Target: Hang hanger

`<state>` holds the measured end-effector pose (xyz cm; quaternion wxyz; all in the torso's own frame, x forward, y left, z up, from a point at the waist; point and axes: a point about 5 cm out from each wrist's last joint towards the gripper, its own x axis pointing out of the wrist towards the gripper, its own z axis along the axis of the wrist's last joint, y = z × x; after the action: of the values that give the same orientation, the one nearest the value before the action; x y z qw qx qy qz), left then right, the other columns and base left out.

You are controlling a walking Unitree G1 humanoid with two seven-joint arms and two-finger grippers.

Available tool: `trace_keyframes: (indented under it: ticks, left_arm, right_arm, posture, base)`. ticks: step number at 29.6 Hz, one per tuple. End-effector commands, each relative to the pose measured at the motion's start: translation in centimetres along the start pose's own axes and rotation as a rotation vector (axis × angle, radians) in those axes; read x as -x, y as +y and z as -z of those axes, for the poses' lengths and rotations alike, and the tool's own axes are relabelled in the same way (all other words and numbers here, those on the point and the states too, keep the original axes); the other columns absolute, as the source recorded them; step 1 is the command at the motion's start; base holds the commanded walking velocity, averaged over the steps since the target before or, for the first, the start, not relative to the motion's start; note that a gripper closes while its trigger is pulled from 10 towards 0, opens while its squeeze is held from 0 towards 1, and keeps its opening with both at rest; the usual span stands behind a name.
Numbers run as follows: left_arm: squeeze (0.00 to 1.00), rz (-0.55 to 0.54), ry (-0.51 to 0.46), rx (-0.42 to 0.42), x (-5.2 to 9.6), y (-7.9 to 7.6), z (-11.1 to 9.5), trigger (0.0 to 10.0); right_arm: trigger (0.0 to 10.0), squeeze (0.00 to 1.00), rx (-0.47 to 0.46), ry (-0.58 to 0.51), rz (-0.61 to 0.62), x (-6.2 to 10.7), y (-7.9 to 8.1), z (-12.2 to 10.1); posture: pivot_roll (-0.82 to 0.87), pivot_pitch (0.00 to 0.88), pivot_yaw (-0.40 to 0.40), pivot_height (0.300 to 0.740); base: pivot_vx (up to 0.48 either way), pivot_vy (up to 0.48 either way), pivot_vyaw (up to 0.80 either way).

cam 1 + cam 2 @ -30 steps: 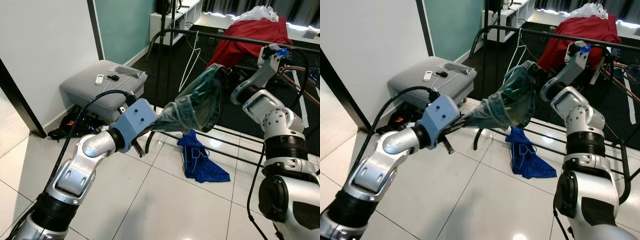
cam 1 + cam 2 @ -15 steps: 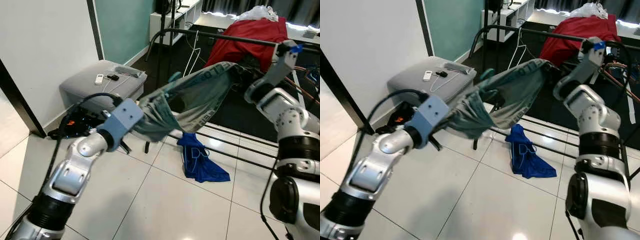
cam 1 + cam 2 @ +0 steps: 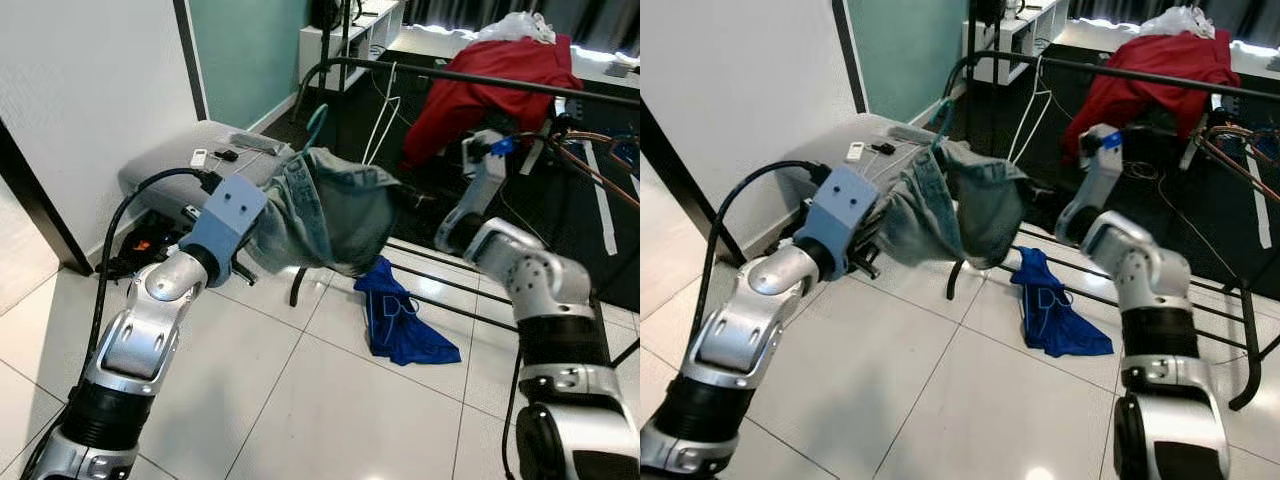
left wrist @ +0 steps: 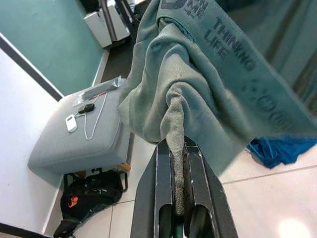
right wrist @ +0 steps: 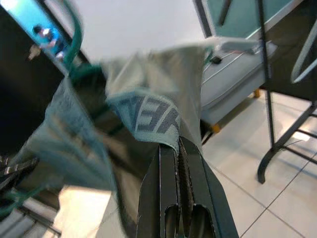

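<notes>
Silver, rounded shells on both arms, black ribbed joints between the segments. The left arm (image 3: 150, 330) ends in a pale blue wrist housing (image 3: 225, 220) dotted with small dark screw holes, a thick black cable (image 3: 125, 225) looping off it. The right arm (image 3: 535, 290) carries a small blue tab (image 3: 503, 146) near the wrist, with long black fingers (image 5: 171, 198).

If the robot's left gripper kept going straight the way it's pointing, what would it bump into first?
The left gripper is shut on the grey-green garment, so it is already against the cloth. Pushing on, it would probably meet the black rack behind the garment next, though depth is hard to judge here.
</notes>
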<state>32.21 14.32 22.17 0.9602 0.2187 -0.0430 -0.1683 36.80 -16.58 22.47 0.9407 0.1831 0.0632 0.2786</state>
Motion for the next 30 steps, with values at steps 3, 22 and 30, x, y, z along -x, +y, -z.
trace_keyframes:
  ticks: [3,22,30]
  left_arm:
    - [0.0,0.007,-0.028,0.036,-0.3,-0.1,-0.8,10.0]
    - [0.0,0.002,0.008,0.12,0.2,1.1,0.0,10.0]
    - [0.0,0.012,-0.01,0.299,1.1,2.7,1.2,10.0]
  right_arm:
    - [0.0,0.0,0.038,0.059,0.018,-0.5,0.4,1.6]
    - [10.0,1.0,0.18,0.096,0.277,1.7,-4.3,2.5]
    - [10.0,1.0,0.33,0.237,0.043,6.8,-6.3,1.6]
  posture:
    - [-0.08,0.041,-0.037,0.74]
    - [-0.07,0.045,-0.043,0.74]
    - [-0.08,0.058,-0.042,0.74]
  base:
    - [0.0,0.0,0.0]
    - [0.0,0.0,0.0]
    - [0.0,0.0,0.0]
